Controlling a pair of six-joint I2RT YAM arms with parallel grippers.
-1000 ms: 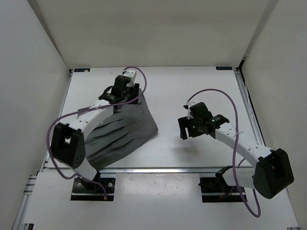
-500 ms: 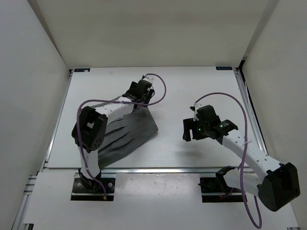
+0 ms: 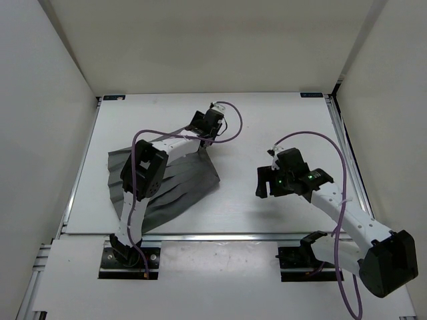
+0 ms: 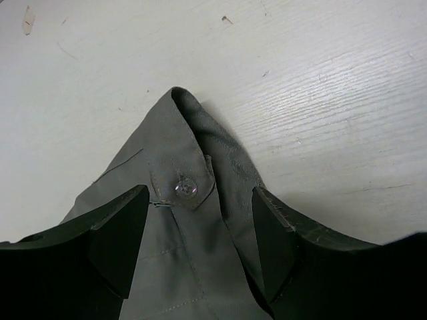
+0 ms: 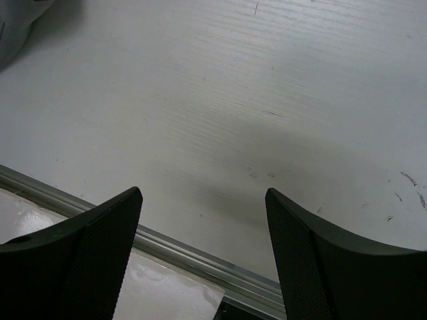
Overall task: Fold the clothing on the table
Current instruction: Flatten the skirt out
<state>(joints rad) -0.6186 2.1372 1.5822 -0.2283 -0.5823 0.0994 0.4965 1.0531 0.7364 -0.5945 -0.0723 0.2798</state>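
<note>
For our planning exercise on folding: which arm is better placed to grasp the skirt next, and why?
Left. The left jaws stand open astride the skirt at its buttoned waistband corner. The right jaws hang open above bare table, apart from the skirt.

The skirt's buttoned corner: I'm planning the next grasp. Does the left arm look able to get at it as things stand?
Probably yes. The left gripper is open and straddles the skirt at its buttoned corner, which lies uncovered on the table, so closing there should catch it.
</note>
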